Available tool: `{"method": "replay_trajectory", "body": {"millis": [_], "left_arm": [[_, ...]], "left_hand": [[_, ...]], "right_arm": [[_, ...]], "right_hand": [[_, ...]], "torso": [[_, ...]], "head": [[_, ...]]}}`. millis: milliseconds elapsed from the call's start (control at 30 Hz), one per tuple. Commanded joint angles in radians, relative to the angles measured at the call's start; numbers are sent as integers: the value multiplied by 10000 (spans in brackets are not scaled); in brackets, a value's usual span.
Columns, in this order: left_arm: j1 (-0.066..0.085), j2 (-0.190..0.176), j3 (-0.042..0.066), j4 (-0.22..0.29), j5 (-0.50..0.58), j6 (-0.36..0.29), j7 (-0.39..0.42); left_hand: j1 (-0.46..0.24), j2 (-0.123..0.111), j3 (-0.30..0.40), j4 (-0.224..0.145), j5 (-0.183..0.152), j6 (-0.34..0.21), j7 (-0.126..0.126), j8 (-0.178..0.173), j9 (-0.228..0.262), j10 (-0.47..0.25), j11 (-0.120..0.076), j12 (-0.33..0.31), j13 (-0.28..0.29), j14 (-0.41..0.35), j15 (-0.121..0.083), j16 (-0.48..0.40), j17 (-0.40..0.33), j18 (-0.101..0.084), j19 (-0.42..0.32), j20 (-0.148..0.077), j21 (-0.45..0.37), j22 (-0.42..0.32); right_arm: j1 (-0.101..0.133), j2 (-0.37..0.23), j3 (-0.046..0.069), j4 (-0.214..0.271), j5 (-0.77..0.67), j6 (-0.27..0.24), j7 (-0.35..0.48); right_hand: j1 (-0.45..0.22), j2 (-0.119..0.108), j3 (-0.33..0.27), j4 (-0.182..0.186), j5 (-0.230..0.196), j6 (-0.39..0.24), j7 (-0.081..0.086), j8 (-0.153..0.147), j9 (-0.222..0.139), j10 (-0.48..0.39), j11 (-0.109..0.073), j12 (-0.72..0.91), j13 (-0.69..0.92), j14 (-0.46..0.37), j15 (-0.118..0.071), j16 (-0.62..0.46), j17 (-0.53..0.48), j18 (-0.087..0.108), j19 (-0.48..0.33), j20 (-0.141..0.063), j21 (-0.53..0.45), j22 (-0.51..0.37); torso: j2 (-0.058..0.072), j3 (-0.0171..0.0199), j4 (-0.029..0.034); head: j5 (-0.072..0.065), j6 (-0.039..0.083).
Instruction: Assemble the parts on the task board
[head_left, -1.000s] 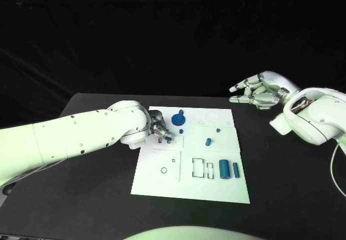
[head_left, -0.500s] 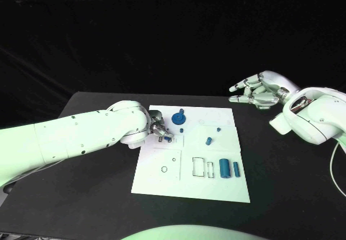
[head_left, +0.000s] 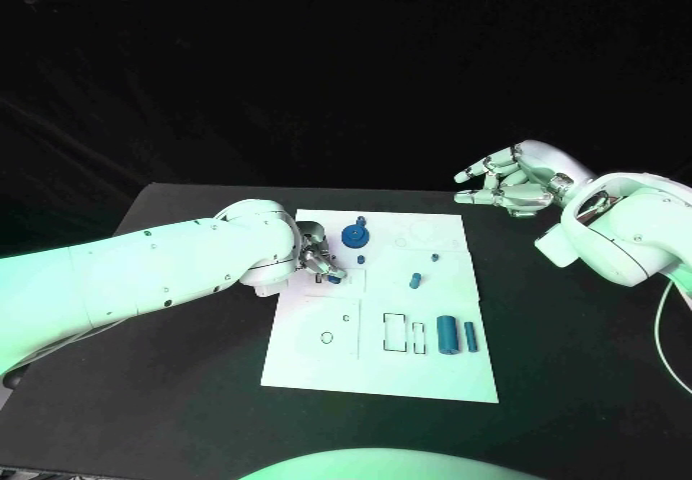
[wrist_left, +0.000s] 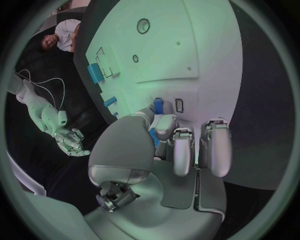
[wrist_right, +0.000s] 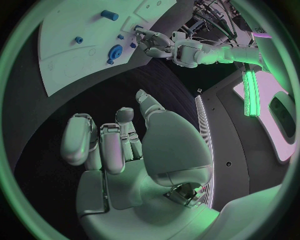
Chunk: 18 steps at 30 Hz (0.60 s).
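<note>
Over the black table (head_left: 188, 330), left hand (head_left: 317, 262) pinches a small blue part (head_left: 335, 280) on the task board (head_left: 361, 375); right hand (head_left: 508, 178) hovers loosely spread, empty.

The white board (head_left: 378, 365) lies flat mid-table, marked with outlined slots. On it are set blue parts: a gear (head_left: 355, 237) near the far edge, a small peg (head_left: 415, 281) at the middle, and two cylinders (head_left: 449, 334) laid side by side near the right edge.
</note>
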Motion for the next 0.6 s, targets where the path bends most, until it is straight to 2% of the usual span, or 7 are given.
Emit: {"method": "replay_trajectory", "body": {"millis": [33,433,500,600], "left_arm": [[-48,30,-24,2,-22,385,68],[-70,56,-23,10,116,586,137],[-70,86,-23,-26,152,579,131],[-69,144,-23,-108,186,558,99]], "left_hand": [[103,32,983,-941,24,213,-112,25,2,74,-13,46,9,1033,-13,24,2629,-152,444,-40,11,1151],[15,-6,1078,-900,25,266,-121,56,39,128,-17,110,75,1033,-11,24,2629,-163,464,-38,43,1208],[-115,-10,1128,-816,24,325,-134,100,79,162,-28,143,106,1033,-14,24,2629,-169,473,-37,58,1236],[-570,-65,1013,-491,22,496,-166,225,167,216,-34,187,140,1033,-22,24,2629,-175,487,-43,79,1272]], "right_arm": [[-8,14,2,0,-25,68,32],[-11,18,2,-2,-17,90,40],[-11,18,2,-1,-16,89,40],[-12,18,2,2,-15,89,37]], "right_hand": [[-35,70,-30,22,63,91,-4,33,-5,17,-11,31,9,486,-70,-65,113,106,-67,27,-50,-9],[-35,70,-30,22,63,91,-4,33,-5,17,-11,31,9,486,-70,-65,113,106,-67,27,-50,-9],[-35,70,-30,22,63,91,-4,33,-5,17,-11,31,9,486,-70,-65,113,106,-67,27,-50,-9],[-35,70,-30,22,63,91,-4,33,-5,17,-11,31,9,486,-70,-65,113,106,-67,27,-50,-9]], "torso": [[-6,-1,-8],[-4,2,4],[-7,5,4],[-6,6,1]], "head": [[-1,-17],[-5,-22],[-6,-31],[-2,-32]]}}
